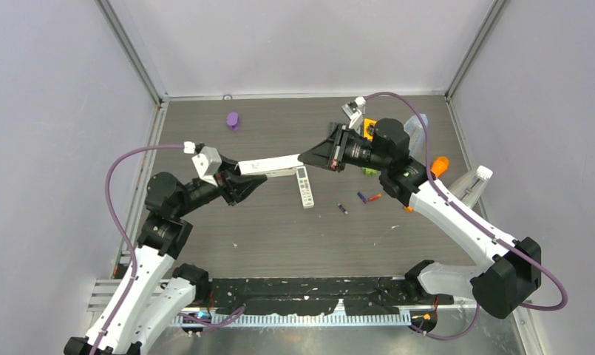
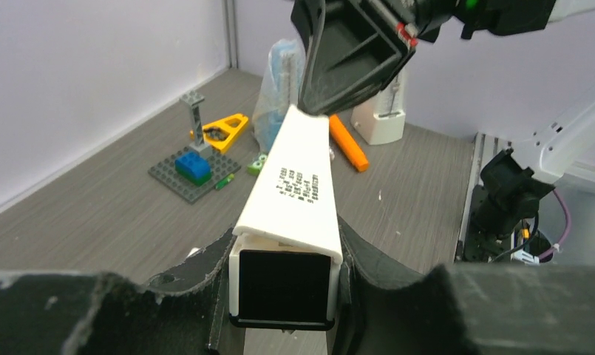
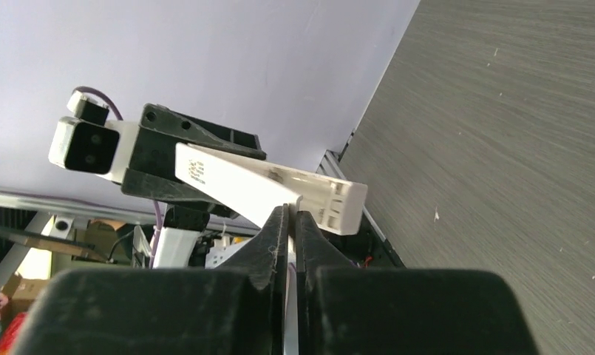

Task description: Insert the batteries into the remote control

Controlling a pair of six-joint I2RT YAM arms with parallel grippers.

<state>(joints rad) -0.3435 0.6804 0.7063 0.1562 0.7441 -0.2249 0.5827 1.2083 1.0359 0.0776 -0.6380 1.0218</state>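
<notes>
My left gripper (image 1: 244,181) clamps the remote (image 1: 273,164); my right gripper (image 3: 288,216) pinches its back cover's thin far lip. I judge it light, stiff, slick: hold the flat sides.

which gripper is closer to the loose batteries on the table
Right. The right gripper, pinching one end of the raised remote's back cover, is just left of the batteries; the left gripper holds the other end, farther left.

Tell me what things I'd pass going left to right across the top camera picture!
Purple lump → held remote → table remote → black battery → blue battery → red battery → orange toy → bottle
</notes>
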